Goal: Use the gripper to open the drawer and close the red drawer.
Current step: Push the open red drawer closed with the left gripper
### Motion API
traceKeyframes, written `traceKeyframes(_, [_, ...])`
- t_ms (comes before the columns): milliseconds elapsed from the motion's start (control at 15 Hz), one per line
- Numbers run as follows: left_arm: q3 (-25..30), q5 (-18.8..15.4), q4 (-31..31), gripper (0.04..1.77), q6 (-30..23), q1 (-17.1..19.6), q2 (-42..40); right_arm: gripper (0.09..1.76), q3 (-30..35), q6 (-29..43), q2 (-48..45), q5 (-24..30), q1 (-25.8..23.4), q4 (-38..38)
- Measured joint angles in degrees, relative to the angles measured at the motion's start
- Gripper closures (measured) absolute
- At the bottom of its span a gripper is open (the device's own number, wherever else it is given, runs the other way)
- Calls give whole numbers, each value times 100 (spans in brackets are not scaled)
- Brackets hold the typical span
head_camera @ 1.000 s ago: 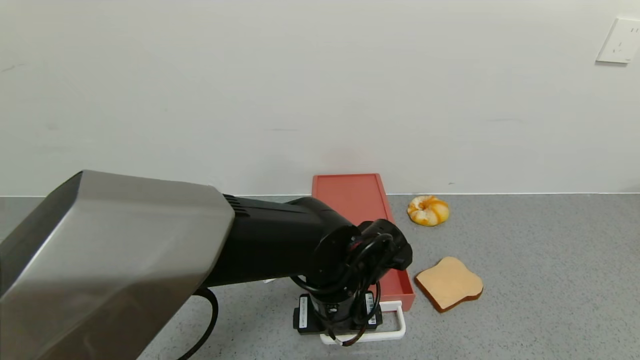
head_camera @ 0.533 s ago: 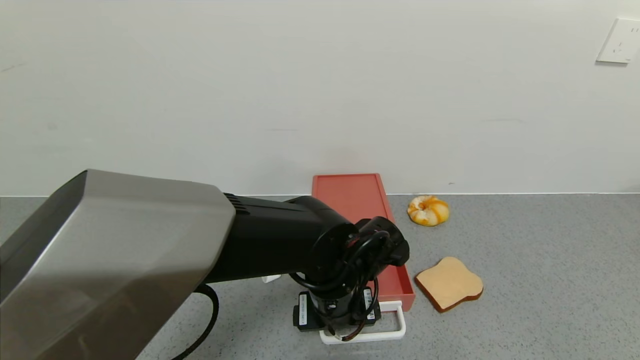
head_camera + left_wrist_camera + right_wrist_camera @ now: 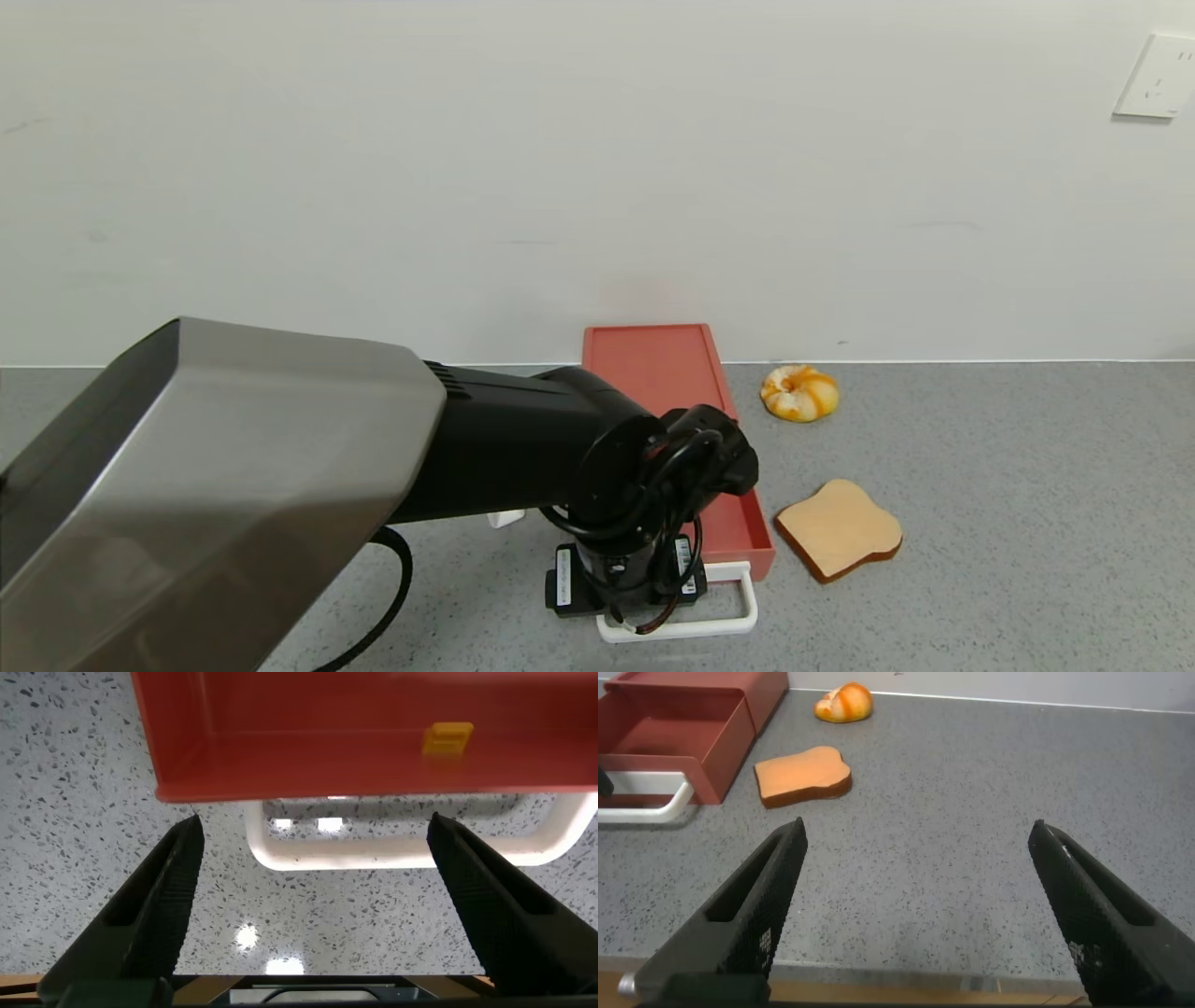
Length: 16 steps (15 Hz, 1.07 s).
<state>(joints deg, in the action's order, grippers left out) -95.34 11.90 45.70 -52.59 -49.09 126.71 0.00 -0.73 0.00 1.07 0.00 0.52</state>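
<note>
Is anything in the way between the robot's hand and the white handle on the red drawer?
No. The left end effector is open right over the white handle of the pulled-out drawer, with only bare counter between. The bread slice and the bun lie off to the side.

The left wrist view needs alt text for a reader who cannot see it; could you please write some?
Seen from the wrist, the open left gripper hovers over the white loop handle of the pulled-out red drawer, one dark finger beside its left end and the other over its bar, not touching it. A small yellow piece lies in the drawer, above the speckled grey counter.
</note>
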Motion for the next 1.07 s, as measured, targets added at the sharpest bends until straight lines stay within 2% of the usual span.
traceKeyframes(1067, [-289,-20,-130,9,229,177,138,10,0,5,0,2,0,0])
